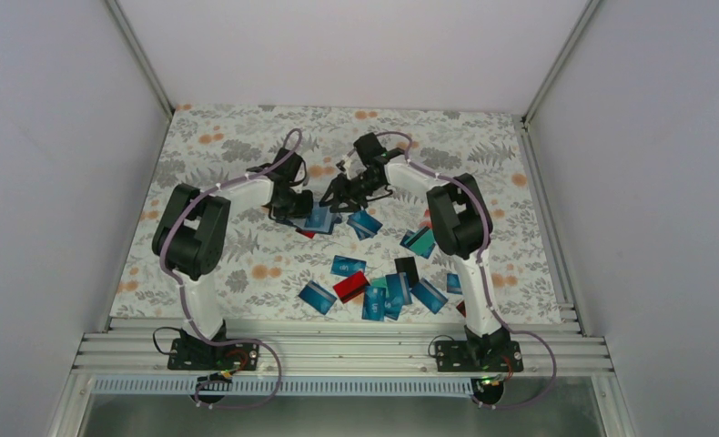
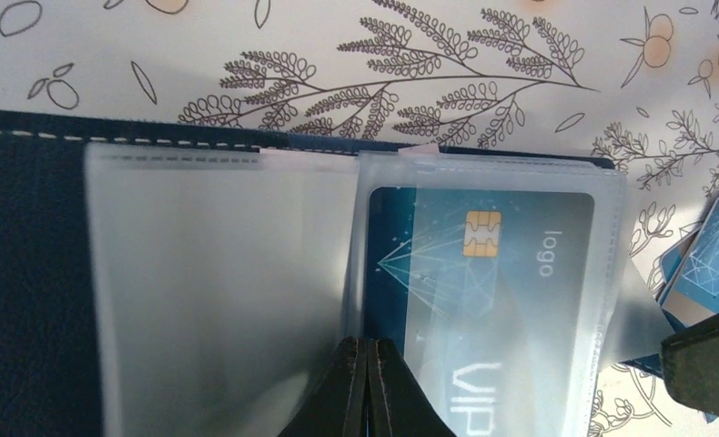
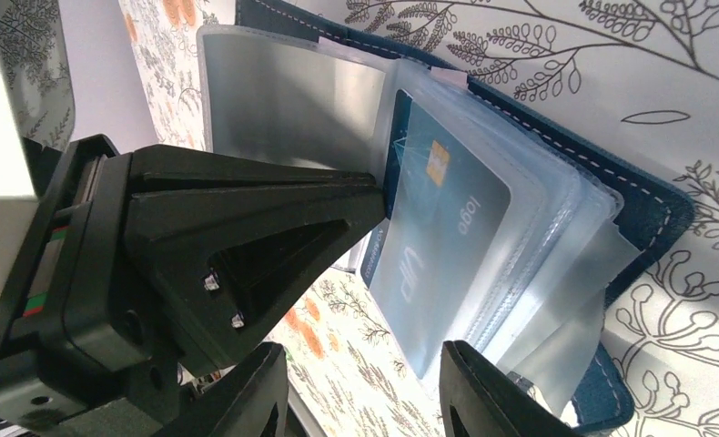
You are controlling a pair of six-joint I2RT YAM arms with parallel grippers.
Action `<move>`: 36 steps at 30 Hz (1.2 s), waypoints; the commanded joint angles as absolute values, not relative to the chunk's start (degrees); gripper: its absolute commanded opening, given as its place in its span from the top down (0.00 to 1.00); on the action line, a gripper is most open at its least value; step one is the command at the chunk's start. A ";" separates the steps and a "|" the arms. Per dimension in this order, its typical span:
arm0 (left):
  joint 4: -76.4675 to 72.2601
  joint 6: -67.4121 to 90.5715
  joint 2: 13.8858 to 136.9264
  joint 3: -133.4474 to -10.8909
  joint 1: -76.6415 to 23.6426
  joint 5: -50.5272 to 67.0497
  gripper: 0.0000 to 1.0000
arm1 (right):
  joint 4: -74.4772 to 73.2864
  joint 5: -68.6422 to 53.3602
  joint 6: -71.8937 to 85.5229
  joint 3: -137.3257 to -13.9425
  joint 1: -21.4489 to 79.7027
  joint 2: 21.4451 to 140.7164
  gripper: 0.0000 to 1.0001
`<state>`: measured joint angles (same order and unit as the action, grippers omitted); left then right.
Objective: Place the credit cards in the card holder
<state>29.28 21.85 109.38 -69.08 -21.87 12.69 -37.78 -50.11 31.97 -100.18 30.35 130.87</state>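
Observation:
The navy card holder (image 2: pixel 28 273) lies open, its clear sleeves fanned out. A blue credit card (image 2: pixel 483 264) with a gold chip sits inside one sleeve. My left gripper (image 2: pixel 367 350) is shut, its tips resting at the fold between two sleeves, with nothing visibly between the fingers. In the right wrist view the holder (image 3: pixel 647 218) and that card (image 3: pixel 447 228) show from the side. My right gripper (image 3: pixel 365 387) stands open at the sleeves' free edges, one finger (image 3: pixel 483 391) against them. From above, both grippers meet over the holder (image 1: pixel 318 218).
Several loose cards lie nearer the arm bases: blue ones (image 1: pixel 347 266), a red one (image 1: pixel 350 286), a black one (image 1: pixel 407 269), teal ones (image 1: pixel 420 241). Two more blue cards (image 2: pixel 706 259) lie just right of the holder. White walls enclose the flowered tabletop (image 1: pixel 247 146).

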 commanded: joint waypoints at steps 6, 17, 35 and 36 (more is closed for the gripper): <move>28.40 21.51 111.01 -66.21 -20.87 13.50 0.98 | -37.78 -48.88 32.53 -100.19 31.30 133.57 0.57; 28.04 21.87 110.83 -65.70 -20.83 14.21 0.98 | -38.04 -48.72 32.17 -101.51 31.55 135.00 0.57; 28.14 22.22 110.60 -65.57 -20.83 14.24 0.98 | -41.95 -46.41 29.93 -105.67 32.83 135.63 0.60; 28.13 22.23 110.57 -65.57 -20.83 14.24 0.98 | -42.06 -46.41 29.88 -105.87 32.79 135.66 0.61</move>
<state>26.20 21.93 109.32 -67.22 -20.67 14.63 -40.58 -46.68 30.81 -103.55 32.08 134.08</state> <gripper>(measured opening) 0.025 0.399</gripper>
